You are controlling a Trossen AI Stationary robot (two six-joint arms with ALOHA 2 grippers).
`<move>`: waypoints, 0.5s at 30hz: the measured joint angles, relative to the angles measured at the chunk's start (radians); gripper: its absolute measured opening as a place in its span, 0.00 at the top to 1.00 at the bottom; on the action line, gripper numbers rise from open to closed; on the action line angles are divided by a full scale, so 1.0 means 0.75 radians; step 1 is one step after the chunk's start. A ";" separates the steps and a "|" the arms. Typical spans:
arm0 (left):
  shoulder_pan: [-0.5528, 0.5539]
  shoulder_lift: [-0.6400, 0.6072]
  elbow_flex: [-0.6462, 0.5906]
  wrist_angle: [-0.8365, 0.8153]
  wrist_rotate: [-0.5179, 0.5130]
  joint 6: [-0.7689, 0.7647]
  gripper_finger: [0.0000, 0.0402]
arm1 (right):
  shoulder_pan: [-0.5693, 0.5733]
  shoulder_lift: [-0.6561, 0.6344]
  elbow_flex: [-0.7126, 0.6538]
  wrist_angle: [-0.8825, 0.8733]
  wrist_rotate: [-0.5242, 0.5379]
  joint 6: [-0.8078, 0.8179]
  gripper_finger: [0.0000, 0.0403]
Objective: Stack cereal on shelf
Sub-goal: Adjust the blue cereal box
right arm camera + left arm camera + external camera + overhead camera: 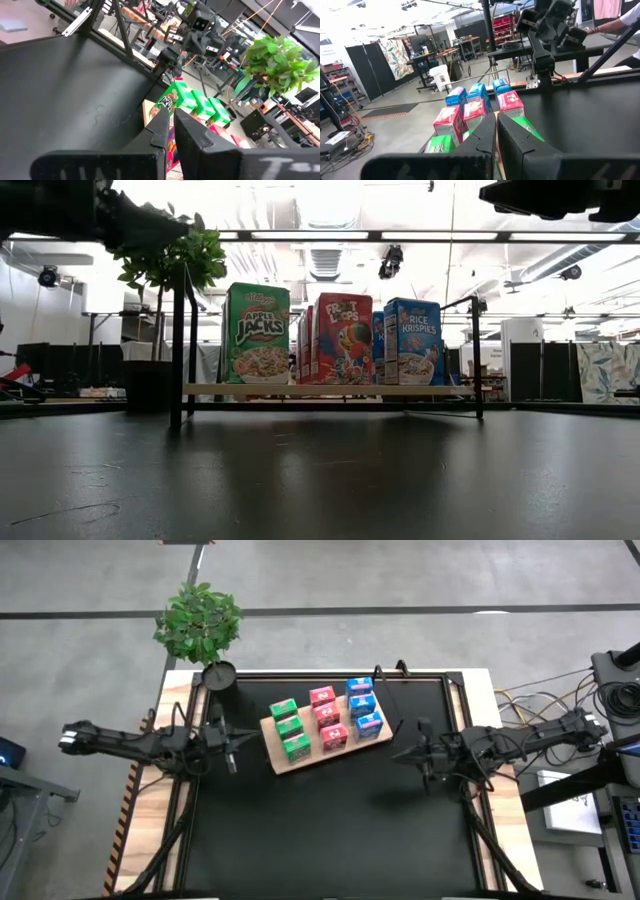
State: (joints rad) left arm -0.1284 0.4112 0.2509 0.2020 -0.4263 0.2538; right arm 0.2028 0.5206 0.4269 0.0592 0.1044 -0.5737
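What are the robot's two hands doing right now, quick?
Left gripper: closed, holding nothing.
Right gripper: closed, holding nothing.

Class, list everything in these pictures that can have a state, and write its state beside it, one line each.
Green boxes: three, upright in a row on the board.
Pink-red boxes: three, upright in the middle row.
Blue boxes: three, upright in the outer row.
Board: lying flat, holding all nine boxes.
Left gripper: jaws shut, empty, beside the board.
Right gripper: jaws shut, empty, beside the board.
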 joint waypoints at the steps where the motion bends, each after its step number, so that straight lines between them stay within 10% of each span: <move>1: 0.000 -0.016 -0.010 -0.004 0.000 0.004 1.00 | 0.000 -0.011 -0.006 0.005 0.000 -0.001 0.96; 15: 0.000 -0.125 -0.042 -0.045 0.000 -0.016 1.00 | 0.000 -0.108 -0.042 -0.003 0.000 -0.009 0.96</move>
State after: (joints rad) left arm -0.1284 0.3176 0.2195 0.1679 -0.4263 0.2417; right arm 0.2028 0.4399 0.3954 0.0572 0.1047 -0.5800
